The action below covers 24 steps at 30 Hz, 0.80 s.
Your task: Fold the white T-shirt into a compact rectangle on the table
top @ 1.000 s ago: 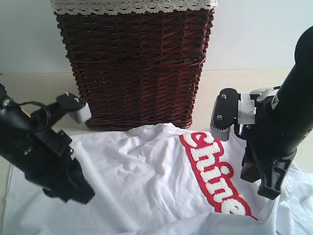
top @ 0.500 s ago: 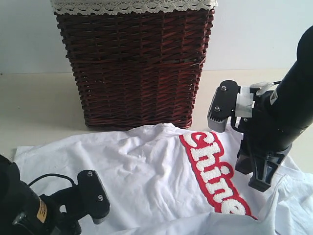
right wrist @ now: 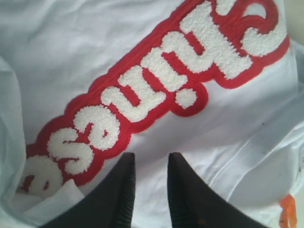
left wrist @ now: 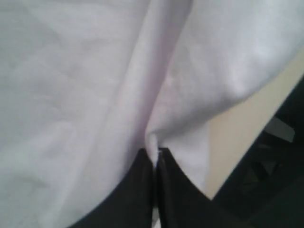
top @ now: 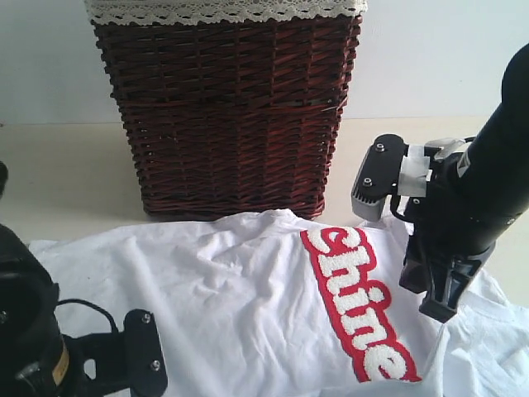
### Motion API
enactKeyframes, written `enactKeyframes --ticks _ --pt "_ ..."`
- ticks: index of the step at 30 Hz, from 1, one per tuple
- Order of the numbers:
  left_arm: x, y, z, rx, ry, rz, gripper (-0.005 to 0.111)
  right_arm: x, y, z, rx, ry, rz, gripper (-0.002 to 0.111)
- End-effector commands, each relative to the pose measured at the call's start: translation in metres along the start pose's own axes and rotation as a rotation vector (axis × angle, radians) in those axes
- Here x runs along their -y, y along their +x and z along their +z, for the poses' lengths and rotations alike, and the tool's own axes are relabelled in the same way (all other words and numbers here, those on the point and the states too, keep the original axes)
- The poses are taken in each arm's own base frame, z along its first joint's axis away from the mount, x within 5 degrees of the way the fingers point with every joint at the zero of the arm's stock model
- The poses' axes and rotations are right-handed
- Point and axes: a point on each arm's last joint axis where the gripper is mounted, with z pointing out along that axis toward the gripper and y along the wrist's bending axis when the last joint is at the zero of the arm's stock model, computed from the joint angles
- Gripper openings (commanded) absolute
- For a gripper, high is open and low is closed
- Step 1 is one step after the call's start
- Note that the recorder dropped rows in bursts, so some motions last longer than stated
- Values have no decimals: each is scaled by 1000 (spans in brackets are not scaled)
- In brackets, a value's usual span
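The white T-shirt (top: 231, 289) lies spread on the table (top: 66, 174) in front of the basket, its red-outlined letter band (top: 355, 306) facing up. My left gripper (left wrist: 156, 152) is shut on a pinched ridge of the shirt's cloth (left wrist: 71, 85) near its edge; the exterior view shows only that arm's body (top: 74, 364) at the bottom left. Open and hovering just above the shirt, my right gripper (top: 438, 310) sits beside the letter band (right wrist: 156, 76), with nothing between its fingers (right wrist: 178, 166). An orange collar loop (right wrist: 287, 211) shows nearby.
A tall dark wicker basket (top: 227, 107) with a lace-trimmed liner (top: 223, 10) stands right behind the shirt. Bare table (left wrist: 232, 137) shows beside the shirt edge near my left gripper, and to the basket's left and right.
My left arm swung from the shirt's left side down to the bottom left corner. The cloth covering the end of the letter band still lies over it. My right gripper held its height.
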Motion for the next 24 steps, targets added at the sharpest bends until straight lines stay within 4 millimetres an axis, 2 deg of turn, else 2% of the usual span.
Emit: enactKeyframes --ticks 1,3,6,8,10,14,15,17,19,22,24 --pt "11 15 -50 -47 35 74 0 -1 4 -3 -46 2 -24 24" --pt "23 21 -66 15 104 103 0 -1 4 -3 -49 -2 -23 24" --pt "38 29 -73 109 193 82 1 -2 3 -2 -45 -15 -15 24" --pt "41 33 -75 133 207 101 8 -3 4 -1 -54 -26 -11 24" --pt "41 35 -73 123 198 97 22 -4 5 0 -74 -44 -10 24" --pt "34 39 -71 80 122 88 66 -8 11 5 -157 -116 -11 24" --pt "31 40 -71 66 94 78 72 -8 12 7 -180 -131 -13 24" --pt "24 36 -70 98 18 51 71 -10 14 9 -205 -152 -15 24" --pt "18 27 -69 179 -37 44 66 -9 15 7 -215 -138 -27 26" --pt "11 11 -63 258 -73 23 50 -8 16 2 -205 -112 -38 40" --pt "6 1 -54 276 -86 15 45 -8 16 0 -205 -104 -41 52"
